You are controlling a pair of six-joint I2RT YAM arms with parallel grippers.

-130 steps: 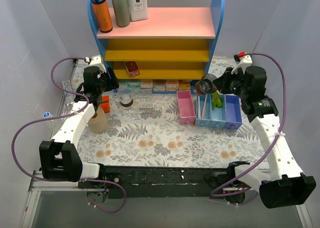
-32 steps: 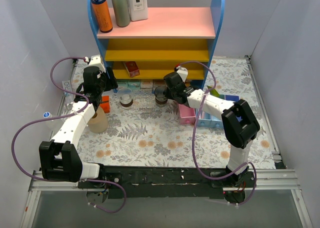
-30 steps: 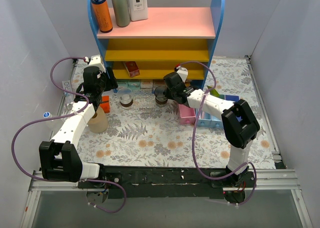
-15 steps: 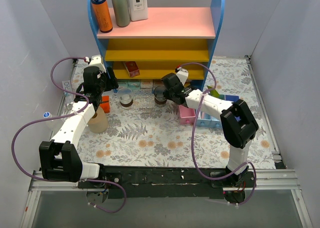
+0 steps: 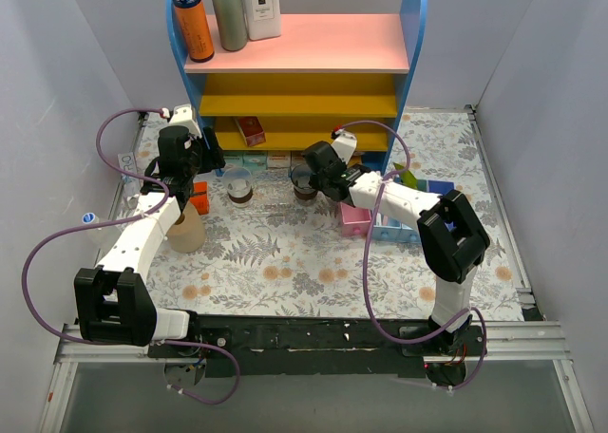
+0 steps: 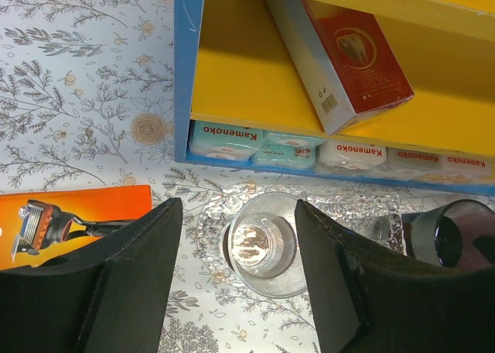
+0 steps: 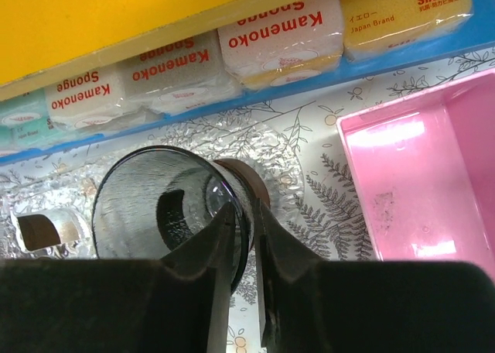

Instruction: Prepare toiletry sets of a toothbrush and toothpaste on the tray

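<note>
The right tool has one finger inside the dark cup and one finger outside. The cup's thin wall is between them. The fingers are very close to the wall, but I cannot tell if they squeeze it or just stand next to it. I think the cup sits on the tray, right under the tool.

To do this step well, the tool should open only a little and then go straight up. If it slides sideways, the inside finger could catch the rim and tip the cup over. The pink bin is near on the tool's right. The shelf with its sponge packs is just ahead, so there is not much room to swing.

The left tool is partly open and holds nothing. A clear cup stands right below it on the same tray.

The dark cup is round, smoky and see-through. It stands up with its mouth on top, and I see nothing inside. The tray is clear and crinkly-shiny, so it is hard to spot. The green toothpaste lies far off to the right tool's right, past the pink bin.
</note>
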